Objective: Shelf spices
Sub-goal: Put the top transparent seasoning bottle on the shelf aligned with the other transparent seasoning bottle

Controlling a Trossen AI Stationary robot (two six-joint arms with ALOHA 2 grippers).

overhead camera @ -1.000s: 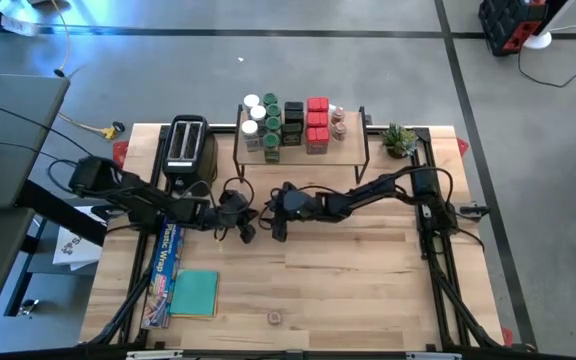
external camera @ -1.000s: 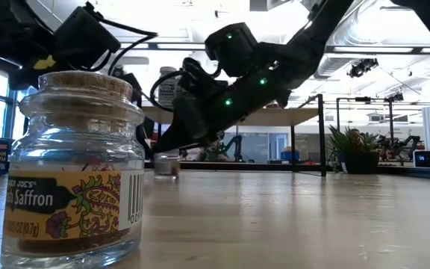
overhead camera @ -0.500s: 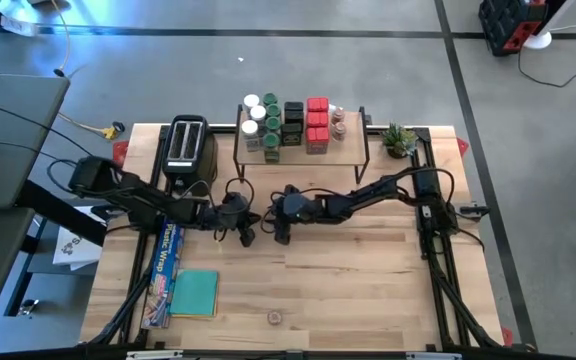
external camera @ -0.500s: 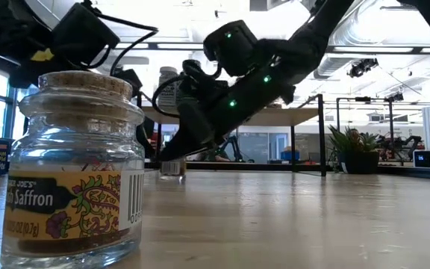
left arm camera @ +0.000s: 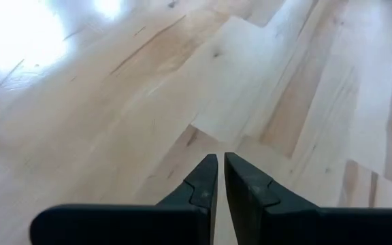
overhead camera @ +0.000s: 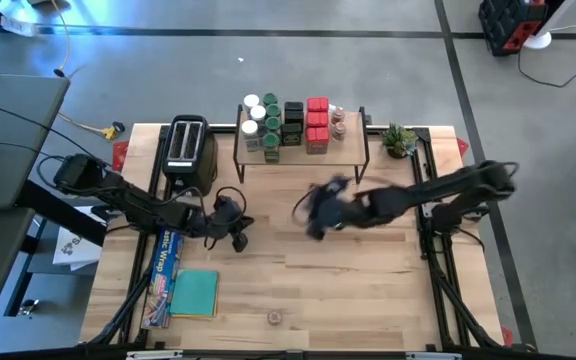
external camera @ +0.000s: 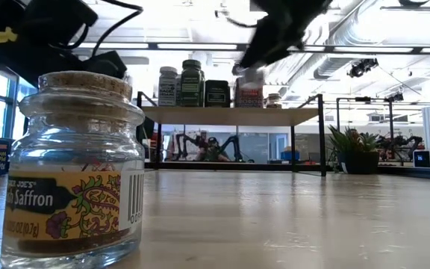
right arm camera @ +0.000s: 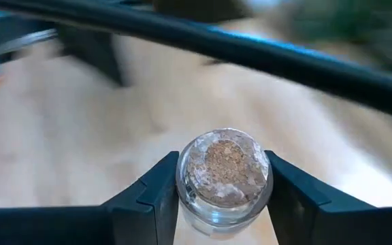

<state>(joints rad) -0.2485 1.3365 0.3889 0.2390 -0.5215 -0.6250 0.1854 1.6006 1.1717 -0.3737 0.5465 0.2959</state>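
My right gripper (overhead camera: 314, 216) is high over the middle of the table, shut on a tiny clear jar with a cork top (right arm camera: 224, 170). My left gripper (overhead camera: 238, 236) is shut with nothing in it, low over the bare wood to the left of the middle (left arm camera: 221, 167). The shelf (overhead camera: 348, 150) stands on its thin black legs at the far edge. Its top bears white-lidded and green-lidded jars, black boxes and red tins (overhead camera: 316, 125). Another cork-topped jar, labelled saffron (external camera: 77, 172), stands upright near the front edge (overhead camera: 275, 318). My right gripper pinches the tiny jar's glass wall just below the cork (right arm camera: 182, 196) between its two fingers, one on each side. The cork top faces the wrist camera. The jar is lifted clear of the table.
A black toaster (overhead camera: 188, 145) stands left of the shelf. A long blue foil box (overhead camera: 163, 262) and a teal square cloth (overhead camera: 194, 293) lie at the near left. A small potted plant (overhead camera: 400, 140) is at the far right. Bare wood spans the middle and near right.
My right gripper has lifted the tiny jar off the table in front of the shelf, rising fast and swinging toward the table's right edge. My left gripper has hardly moved, still shut.
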